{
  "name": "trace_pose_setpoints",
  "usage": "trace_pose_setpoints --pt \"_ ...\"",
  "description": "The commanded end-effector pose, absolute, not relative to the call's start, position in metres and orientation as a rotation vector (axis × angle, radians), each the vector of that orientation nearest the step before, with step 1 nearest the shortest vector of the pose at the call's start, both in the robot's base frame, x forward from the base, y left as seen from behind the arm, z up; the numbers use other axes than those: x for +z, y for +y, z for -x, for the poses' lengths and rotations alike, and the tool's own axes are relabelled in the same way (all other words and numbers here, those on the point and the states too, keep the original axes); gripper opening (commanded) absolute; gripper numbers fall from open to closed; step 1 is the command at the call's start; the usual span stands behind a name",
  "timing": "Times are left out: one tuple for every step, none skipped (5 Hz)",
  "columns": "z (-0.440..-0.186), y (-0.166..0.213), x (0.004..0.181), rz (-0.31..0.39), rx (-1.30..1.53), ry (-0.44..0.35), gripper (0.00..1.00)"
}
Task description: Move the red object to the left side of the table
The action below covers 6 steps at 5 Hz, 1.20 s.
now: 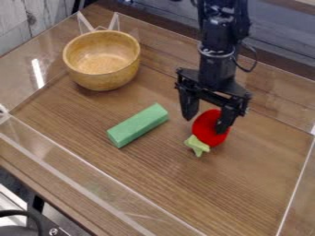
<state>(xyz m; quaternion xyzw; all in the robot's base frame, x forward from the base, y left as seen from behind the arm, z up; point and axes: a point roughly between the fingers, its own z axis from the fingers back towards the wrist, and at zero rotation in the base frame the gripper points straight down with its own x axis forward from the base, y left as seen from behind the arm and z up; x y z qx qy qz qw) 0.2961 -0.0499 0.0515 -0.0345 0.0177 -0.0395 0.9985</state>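
Observation:
The red object (209, 130), a small rounded strawberry-like toy with a light green leafy end, lies on the wood-grain table (147, 180) right of centre. My gripper (209, 114) hangs straight down over it, open, with one black finger (185, 108) on its left and the other finger (229, 117) at its upper right. The fingers straddle the top of the toy and partly hide it. I cannot tell whether they touch it.
A flat green block (136, 124) lies left of the toy. A round wooden bowl (102, 59) stands at the back left. Low clear plastic walls (31, 147) edge the table.

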Motion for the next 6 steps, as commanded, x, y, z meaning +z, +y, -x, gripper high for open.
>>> trace_pose_setpoints --pt "-0.304 -0.053 0.057 0.077 -0.083 -0.007 1.00" --pt "-0.306 -0.054 0.057 0.088 -0.086 -0.014 1.00" --pt "-0.309 -0.054 0.060 0.101 -0.089 -0.022 1.00" --pt "-0.311 -0.055 0.064 0.113 -0.092 -0.031 1.00" --pt "-0.312 -0.055 0.066 0.123 -0.093 -0.038 1.00" --pt "-0.314 -0.055 0.065 0.127 -0.092 -0.042 1.00"
